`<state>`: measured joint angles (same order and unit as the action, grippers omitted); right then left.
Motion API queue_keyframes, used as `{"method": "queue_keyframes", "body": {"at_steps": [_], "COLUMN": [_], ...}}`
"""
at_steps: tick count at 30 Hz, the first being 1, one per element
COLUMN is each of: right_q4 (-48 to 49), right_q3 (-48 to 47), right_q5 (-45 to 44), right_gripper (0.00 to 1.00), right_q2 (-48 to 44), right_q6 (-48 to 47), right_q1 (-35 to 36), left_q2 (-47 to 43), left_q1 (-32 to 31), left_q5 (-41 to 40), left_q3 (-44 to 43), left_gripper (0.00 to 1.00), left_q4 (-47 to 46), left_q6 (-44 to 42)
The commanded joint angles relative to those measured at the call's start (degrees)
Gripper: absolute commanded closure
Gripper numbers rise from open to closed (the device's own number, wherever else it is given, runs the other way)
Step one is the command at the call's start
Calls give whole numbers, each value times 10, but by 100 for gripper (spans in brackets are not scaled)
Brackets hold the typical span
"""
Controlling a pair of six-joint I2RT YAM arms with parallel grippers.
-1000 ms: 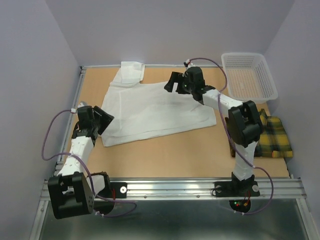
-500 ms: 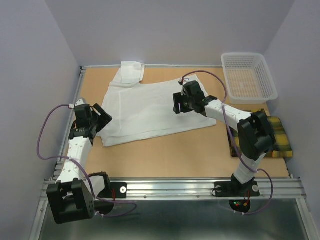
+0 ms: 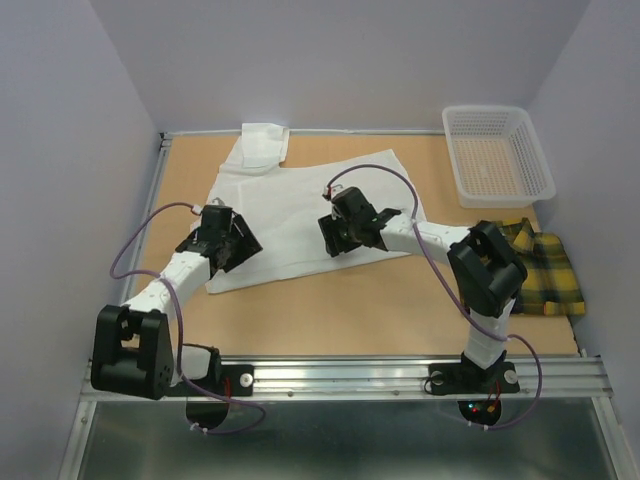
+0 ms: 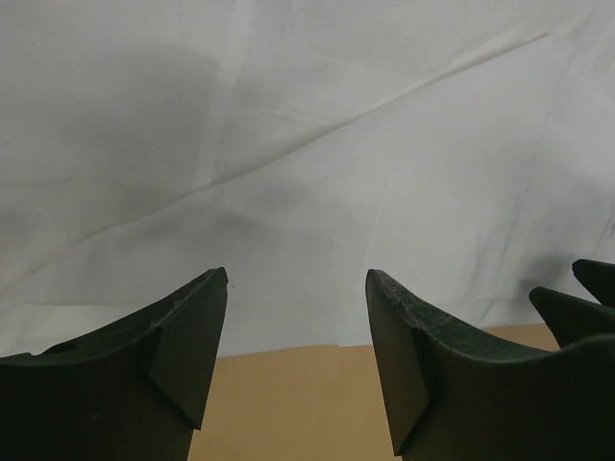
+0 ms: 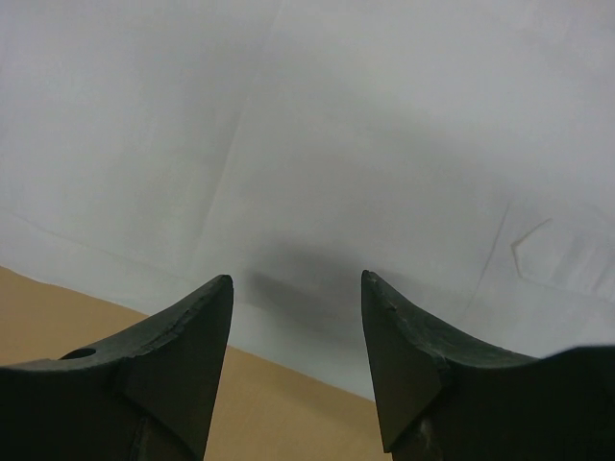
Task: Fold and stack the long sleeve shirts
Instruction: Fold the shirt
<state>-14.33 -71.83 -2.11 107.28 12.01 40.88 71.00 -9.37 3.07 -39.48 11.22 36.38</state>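
**Both claws spread at the near hem of the white shirt**

The white shirt lies flat across the middle of the table, reaching toward 11 o'clock. A folded part of it lies flat near the far edge at about 11 o'clock. The left gripper sits over the shirt's 7 o'clock corner. The right gripper sits over the near hem at about 5 o'clock of the cloth.

Both wrist views show the fingers spread wide with nothing between them. Only white fabric and the hem line show, with bare table just below it. Neither claw is pinching cloth yet.

The step in hand looks like the first fold of the white shirt, with both arms lining up on the near edge. The next move probably calls for lowering each claw until one finger slides under the hem. Both would then close on a single layer and carry the edge toward 12 o'clock together, so that the fold stays straight.

The plaid shirt waits crumpled at 4 o'clock, partly behind the right arm's elbow, well apart from the white one. The white mesh basket stands at 2 o'clock, clear of the fold path.

The likely obstacles are the folded part at 11 o'clock, which the folded edge may land on, and the creases across the cloth. The right arm's cable also loops over the shirt and could drag on the fabric.
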Motion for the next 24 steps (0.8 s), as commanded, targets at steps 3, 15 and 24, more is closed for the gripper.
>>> {"method": "queue_keyframes", "body": {"at_steps": [3, 15, 24], "right_q4": [0, -52, -99], "right_q3": [-10, 141, 253], "right_q5": [-25, -11, 17], "right_gripper": [38, 38, 38], "right_q2": [6, -64, -156], "right_q6": [6, 54, 115], "right_q1": [2, 3, 21], "left_q2": [34, -1, -67], "left_q1": [-13, -11, -17], "left_q5": [-63, -54, -34], "left_q3": [31, 102, 101], "left_gripper": [33, 38, 38], "left_q4": [-26, 32, 121], "left_q6": [58, 91, 133]}}
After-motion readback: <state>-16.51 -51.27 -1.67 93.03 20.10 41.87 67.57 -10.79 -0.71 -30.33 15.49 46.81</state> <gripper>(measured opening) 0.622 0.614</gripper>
